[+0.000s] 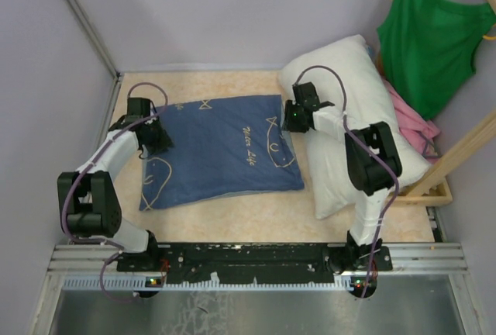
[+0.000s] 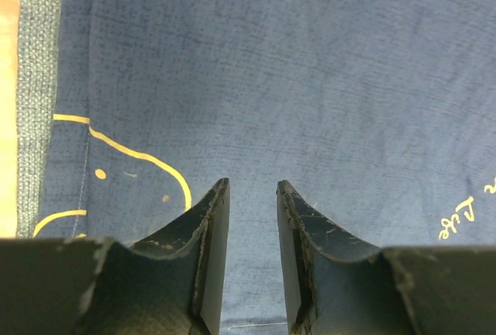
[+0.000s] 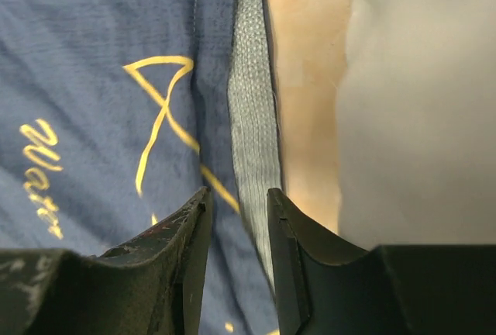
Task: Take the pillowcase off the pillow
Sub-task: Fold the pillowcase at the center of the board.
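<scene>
The pillowcase [image 1: 221, 149], denim blue with yellow line drawings and script, lies flat on the table. The plump white pillow [image 1: 349, 79] lies bare to its right, partly under my right arm. My left gripper [image 1: 159, 139] is over the pillowcase's left edge. In the left wrist view its jaws [image 2: 253, 186] stand narrowly apart over flat blue cloth [image 2: 310, 79]. My right gripper [image 1: 288, 118] is at the pillowcase's right edge. Its jaws [image 3: 238, 192] are narrowly apart, straddling the grey hem [image 3: 252, 118], with the pillow [image 3: 418, 102] just beyond.
A green tank top [image 1: 434, 40] hangs on a yellow hanger at the back right, above a pink garment [image 1: 411, 122] and a wooden rack [image 1: 457, 157]. Grey walls close in the beige table [image 1: 232, 87] on three sides.
</scene>
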